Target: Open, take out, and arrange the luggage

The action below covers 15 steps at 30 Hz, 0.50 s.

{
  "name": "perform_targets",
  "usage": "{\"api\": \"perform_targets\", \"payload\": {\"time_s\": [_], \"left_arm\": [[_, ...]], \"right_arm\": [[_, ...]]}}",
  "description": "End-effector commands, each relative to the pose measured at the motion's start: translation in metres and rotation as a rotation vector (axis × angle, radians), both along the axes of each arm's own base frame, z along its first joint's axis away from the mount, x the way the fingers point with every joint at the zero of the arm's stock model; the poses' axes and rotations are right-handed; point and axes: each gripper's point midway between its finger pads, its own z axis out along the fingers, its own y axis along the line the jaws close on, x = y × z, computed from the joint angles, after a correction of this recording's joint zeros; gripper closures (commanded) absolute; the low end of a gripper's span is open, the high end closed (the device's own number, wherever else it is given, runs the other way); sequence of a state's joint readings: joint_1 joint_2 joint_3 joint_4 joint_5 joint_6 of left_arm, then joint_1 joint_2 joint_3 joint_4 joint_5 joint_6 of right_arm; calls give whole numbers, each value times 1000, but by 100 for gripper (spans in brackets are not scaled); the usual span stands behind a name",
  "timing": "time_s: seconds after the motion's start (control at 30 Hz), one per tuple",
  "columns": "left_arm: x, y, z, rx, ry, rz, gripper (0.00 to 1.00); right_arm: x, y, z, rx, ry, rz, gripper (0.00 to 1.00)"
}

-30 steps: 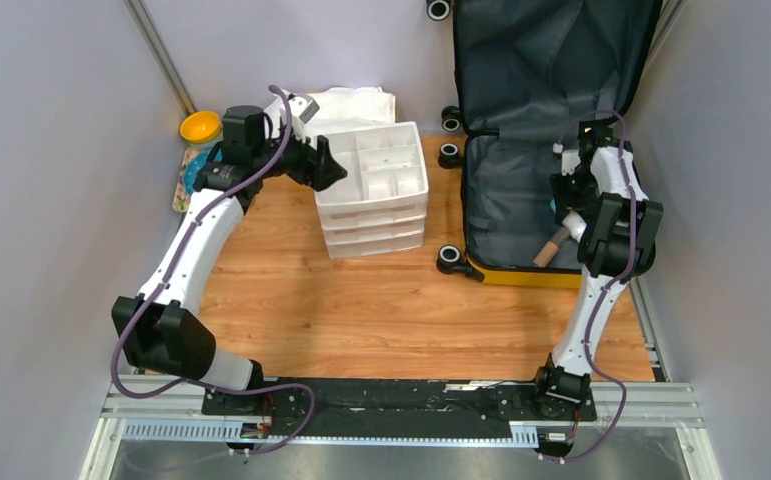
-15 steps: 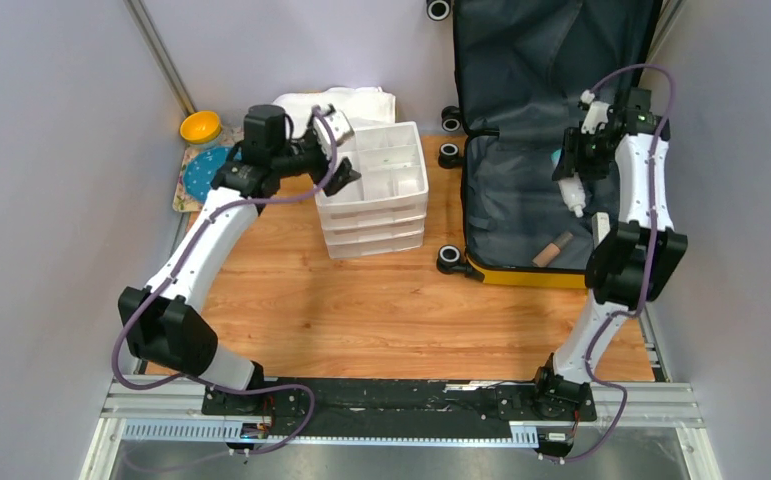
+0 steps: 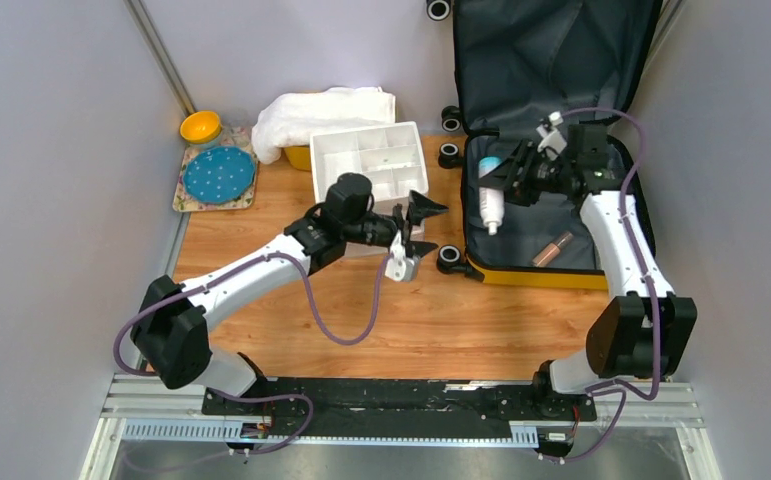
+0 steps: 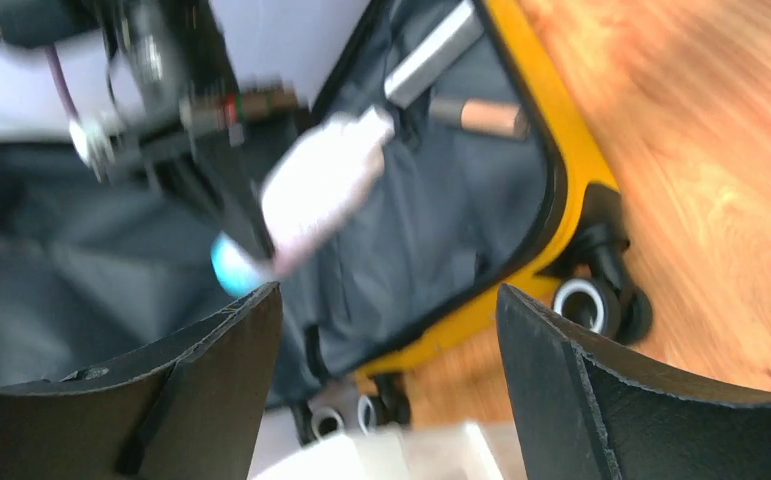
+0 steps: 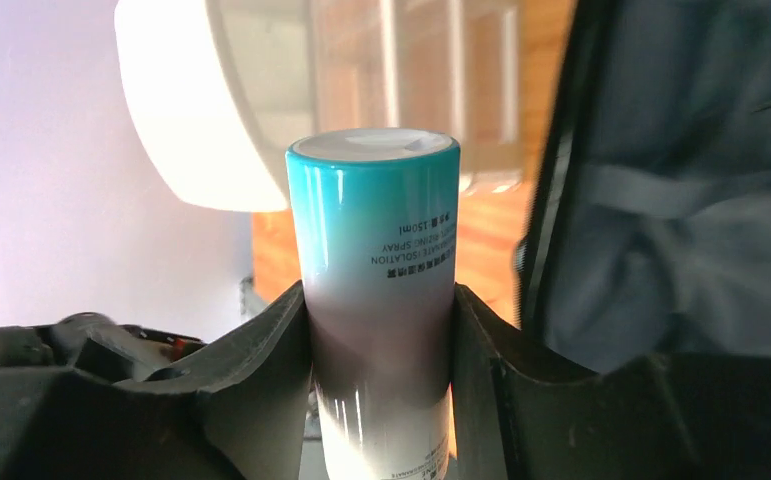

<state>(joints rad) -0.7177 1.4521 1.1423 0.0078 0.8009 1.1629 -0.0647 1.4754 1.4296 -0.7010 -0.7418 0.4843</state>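
Now my right pincer (image 5: 376, 335) is clenched on the spray bottle (image 5: 373, 250), one finger pressed to each side of its white body, and the teal base end stands clear of the grip. Seen from above, that pincer (image 3: 511, 180) holds the spray bottle (image 3: 491, 200) over the left part of the lower shell of the luggage (image 3: 551, 60). A second ago it was down against the lining on the right side of that shell. Half a second ago it had the bottle raised, and since then it has carried the bottle across toward the open edge. I judge the bottle is as good as out: lifted free, though still above the shell rather than past its yellow rim.

My left pincer (image 4: 389, 300) is released, spread wide and grasping nothing, with the luggage (image 4: 561, 130) framed between its fingers. It has swung from the left side of the white organiser (image 3: 371, 165) to its front right corner, well above the bench (image 3: 361, 310), and the pincer (image 3: 423, 225) points at the suitcase wheels. That reads to me as getting ready to receive or help.

The luggage lies open at the back right of the bench with its lid propped upright. A small tan tube (image 3: 553, 248) is still in the lower shell, so unpacking is not finished.
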Motion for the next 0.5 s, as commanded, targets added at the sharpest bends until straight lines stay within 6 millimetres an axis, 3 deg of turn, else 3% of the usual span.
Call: {"api": "perform_targets", "payload": {"time_s": [0.0, 0.17, 0.47], "left_arm": [[-38, -28, 18, -74, -356, -188, 14], [-68, -44, -22, 7, -433, -259, 15], [-55, -57, -35, -8, -505, -162, 18]], "right_arm": [[-32, 53, 31, 171, -14, 109, 100], [-57, 75, 13, 169, 24, 142, 100], [-69, 80, -2, 149, 70, 151, 100]]}}
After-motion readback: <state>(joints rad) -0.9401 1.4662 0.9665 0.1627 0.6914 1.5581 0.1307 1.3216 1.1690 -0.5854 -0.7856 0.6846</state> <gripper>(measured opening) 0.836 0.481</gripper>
